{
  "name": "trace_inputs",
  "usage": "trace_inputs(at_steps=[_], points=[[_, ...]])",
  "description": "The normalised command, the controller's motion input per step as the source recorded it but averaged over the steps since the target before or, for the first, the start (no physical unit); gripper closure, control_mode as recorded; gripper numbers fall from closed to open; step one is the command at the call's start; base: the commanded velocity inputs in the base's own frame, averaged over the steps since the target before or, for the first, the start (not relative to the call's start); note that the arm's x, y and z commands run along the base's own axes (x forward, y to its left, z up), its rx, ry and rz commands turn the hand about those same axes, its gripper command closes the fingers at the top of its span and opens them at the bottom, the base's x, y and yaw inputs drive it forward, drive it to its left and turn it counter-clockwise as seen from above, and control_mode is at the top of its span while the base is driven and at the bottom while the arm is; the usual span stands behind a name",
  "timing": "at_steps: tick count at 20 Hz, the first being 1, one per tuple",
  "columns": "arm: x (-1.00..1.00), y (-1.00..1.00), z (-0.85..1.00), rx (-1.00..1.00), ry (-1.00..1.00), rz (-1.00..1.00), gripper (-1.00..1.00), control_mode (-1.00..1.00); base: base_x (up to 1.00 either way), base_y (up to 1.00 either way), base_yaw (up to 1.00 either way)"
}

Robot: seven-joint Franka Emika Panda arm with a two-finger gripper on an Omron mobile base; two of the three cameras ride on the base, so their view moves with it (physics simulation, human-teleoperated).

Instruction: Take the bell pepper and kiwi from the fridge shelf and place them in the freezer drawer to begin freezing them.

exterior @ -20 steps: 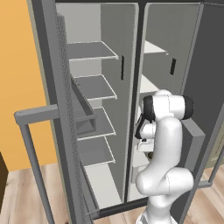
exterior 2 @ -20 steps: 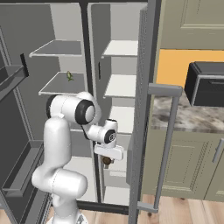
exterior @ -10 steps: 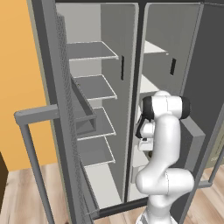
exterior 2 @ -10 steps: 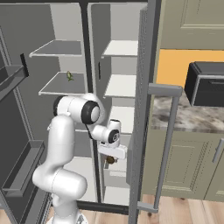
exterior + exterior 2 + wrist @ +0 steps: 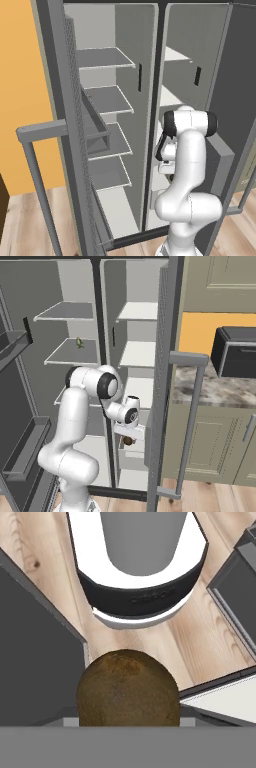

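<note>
My gripper (image 5: 128,437) hangs low in front of the fridge's right compartment, shut on the kiwi (image 5: 128,441), a dull brown oval. The hand view has the kiwi (image 5: 128,689) large at its bottom centre, with the wooden floor and my base beneath it. Just below the held fruit, a pale box (image 5: 134,455) juts from the lower compartment; it looks like the freezer drawer. The bell pepper is in view.
The green bell pepper lies on a left-hand shelf. The open fridge door with its grey handle (image 5: 189,406) stands close on the right. A darker grey door bin (image 5: 221,159) sits beside the arm. Counter and cabinets lie further right.
The hand has shifted a little to the right and down with the kiwi still in it; the elbow swung right too.
</note>
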Motion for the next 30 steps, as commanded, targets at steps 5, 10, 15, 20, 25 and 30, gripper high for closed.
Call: trace_inputs(at_steps=[5,10,15,20,25,30], points=[[0.00,0.00,-0.18,0.00,-0.04,0.00,1.00,-1.00,0.00,0.00,0.00],[0.00,0.00,-0.15,0.00,-0.08,0.00,1.00,-1.00,0.00,0.00,0.00],[0.00,0.00,-0.05,0.00,-0.14,0.00,1.00,-1.00,0.00,0.00,0.00],[0.00,0.00,-0.27,0.00,-0.10,0.00,1.00,-1.00,0.00,0.00,0.00],[0.00,0.00,-0.19,0.00,-0.07,0.00,1.00,-1.00,0.00,0.00,0.00],[0.05,-0.01,0.00,0.00,-0.10,0.00,1.00,-1.00,0.00,0.00,0.00]])
